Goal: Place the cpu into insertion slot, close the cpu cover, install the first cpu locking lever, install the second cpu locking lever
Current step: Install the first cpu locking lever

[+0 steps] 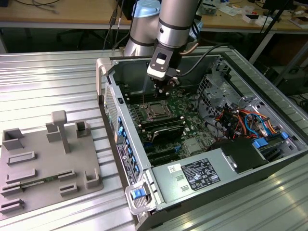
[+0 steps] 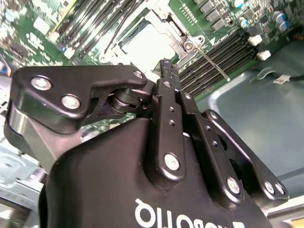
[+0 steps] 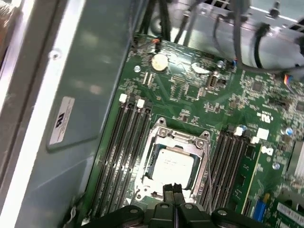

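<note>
The cpu (image 3: 173,164) lies flat in the insertion slot (image 3: 151,167) on the green board, its silver-grey top showing through the window of the cpu cover (image 3: 183,138), which lies down over it. My gripper (image 3: 172,190) hangs just above the near edge of the socket with its two black fingertips pressed together and nothing between them. In the second wrist view the gripper (image 2: 167,65) points at the same pale cpu (image 2: 149,45). A thin wire lever (image 3: 208,164) runs along one side of the socket and slants over the memory slots as a lever (image 2: 211,61). In the exterior view the gripper (image 1: 162,90) hovers over the cpu (image 1: 156,110).
The open computer case (image 1: 108,72) stands on a ribbed metal table. Long black memory slots (image 3: 121,156) flank the socket. Coloured cables (image 1: 243,120) and a power supply (image 1: 192,175) fill the exterior view's right. A grey parts fixture (image 1: 45,163) lies at its left.
</note>
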Controlling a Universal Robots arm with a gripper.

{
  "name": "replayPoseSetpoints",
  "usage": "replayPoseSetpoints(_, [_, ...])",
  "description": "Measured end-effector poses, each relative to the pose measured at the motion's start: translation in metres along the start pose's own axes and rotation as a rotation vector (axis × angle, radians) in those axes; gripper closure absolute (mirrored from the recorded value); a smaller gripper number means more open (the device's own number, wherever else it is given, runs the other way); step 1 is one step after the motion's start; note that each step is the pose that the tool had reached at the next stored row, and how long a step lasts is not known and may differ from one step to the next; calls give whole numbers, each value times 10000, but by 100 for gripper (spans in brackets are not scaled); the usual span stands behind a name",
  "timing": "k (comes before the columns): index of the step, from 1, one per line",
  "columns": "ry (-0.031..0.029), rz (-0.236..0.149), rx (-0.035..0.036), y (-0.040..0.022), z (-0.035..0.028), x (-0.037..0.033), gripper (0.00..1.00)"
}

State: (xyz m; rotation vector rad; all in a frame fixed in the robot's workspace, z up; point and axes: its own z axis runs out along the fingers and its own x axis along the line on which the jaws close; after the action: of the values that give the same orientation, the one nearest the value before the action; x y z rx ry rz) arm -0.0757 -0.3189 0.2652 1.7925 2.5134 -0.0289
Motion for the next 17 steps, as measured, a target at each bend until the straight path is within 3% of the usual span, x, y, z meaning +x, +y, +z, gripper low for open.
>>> replayPoseSetpoints(6, [16, -985, -53, -19, 1, 6, 89])
replayPoseSetpoints(13, [54, -1304, -86, -163, 2, 56, 89])
replayPoseSetpoints(17, [55, -1379, -88, -194, 1, 67, 89])
